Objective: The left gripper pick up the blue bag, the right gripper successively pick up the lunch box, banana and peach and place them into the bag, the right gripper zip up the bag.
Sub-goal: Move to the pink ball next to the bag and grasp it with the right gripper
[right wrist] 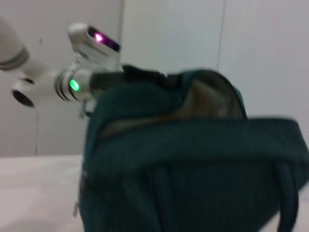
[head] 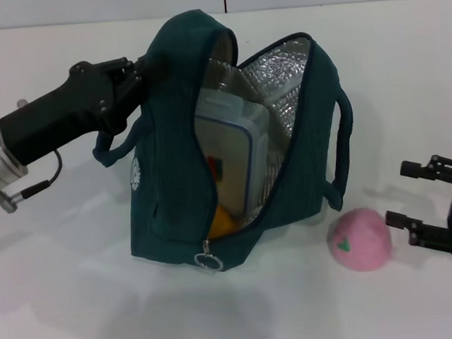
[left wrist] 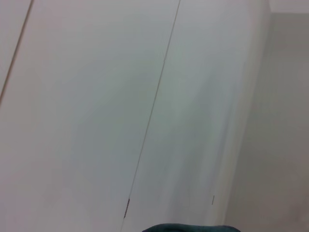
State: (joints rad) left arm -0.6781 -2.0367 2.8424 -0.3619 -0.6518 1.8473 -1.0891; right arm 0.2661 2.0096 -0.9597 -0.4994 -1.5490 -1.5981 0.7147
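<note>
The blue bag (head: 173,196) stands upright on the white table, unzipped, its silver lining showing. My left gripper (head: 135,73) is shut on the bag's upper left edge and holds it up. Inside the bag the lunch box (head: 232,150) stands on end, and the yellow banana (head: 223,222) shows below it near the zipper pull (head: 208,258). The pink peach (head: 359,240) lies on the table to the right of the bag. My right gripper (head: 414,199) is open, low over the table just right of the peach. In the right wrist view the bag (right wrist: 193,159) fills the picture; a bag edge (left wrist: 190,228) shows in the left wrist view.
The white table (head: 80,304) extends in front and to both sides of the bag. A white wall panel (left wrist: 145,96) fills the left wrist view. The left arm's wrist with its green light (right wrist: 74,85) shows behind the bag in the right wrist view.
</note>
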